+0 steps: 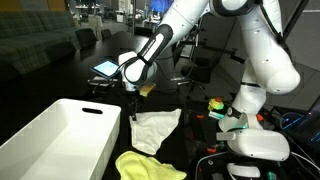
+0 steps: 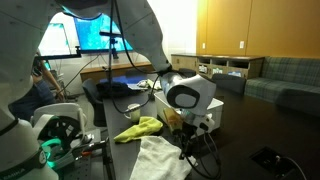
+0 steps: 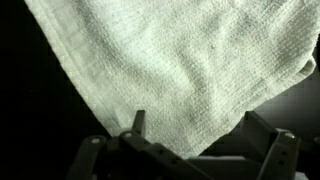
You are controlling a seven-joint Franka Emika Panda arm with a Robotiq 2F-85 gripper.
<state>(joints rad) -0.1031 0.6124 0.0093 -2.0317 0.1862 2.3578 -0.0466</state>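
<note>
Claw [image 1: 131,104] of mine hangs with its fingers pointing down and spread as wide as they go, and it has hold of nothing. Right under it lies the white cloth [image 1: 157,128], rumpled on the dark table [image 1: 195,150], between the white tub [image 1: 60,135] and my base. In the wrist view the cloth fills the space beyond my fingertips. I cannot tell whether they touch it yet. A yellow cloth [image 1: 145,165] lies just beside it, nearer the tub's corner. As I judge it, the work has barely begun. I am lined up over the white cloth's edge, but no grip is made and the cloth is not lifted.
</note>
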